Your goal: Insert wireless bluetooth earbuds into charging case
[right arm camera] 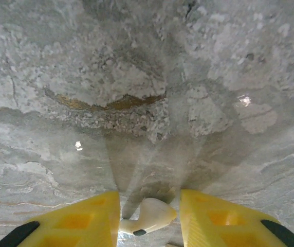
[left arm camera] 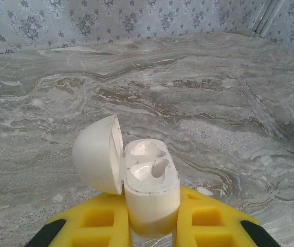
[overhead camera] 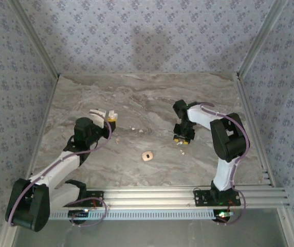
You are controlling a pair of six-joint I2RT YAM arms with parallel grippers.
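My left gripper [overhead camera: 109, 121] is shut on the charging case [left arm camera: 152, 193], a cream-white case held upright between the yellow fingers [left arm camera: 98, 221] above the left part of the table. Its lid [left arm camera: 98, 154] hangs open to the left and both sockets show bare. My right gripper [right arm camera: 149, 206] points down at the marble right of centre, its jaws either side of one white earbud [right arm camera: 148, 218] that lies on the table. The earbud's stem reaches the left finger [right arm camera: 85, 221] and a gap stays before the right finger [right arm camera: 214, 218]. From above, that earbud [overhead camera: 182, 145] is a pale fleck under the right gripper [overhead camera: 183, 138].
A tan squarish piece with a dark centre spot [overhead camera: 147, 156] lies near the front middle. Small white bits [overhead camera: 136, 129] rest on the marble between the arms, another [overhead camera: 117, 139] near the left gripper. Aluminium rails [overhead camera: 188, 195] border the near edge, patterned walls the other sides.
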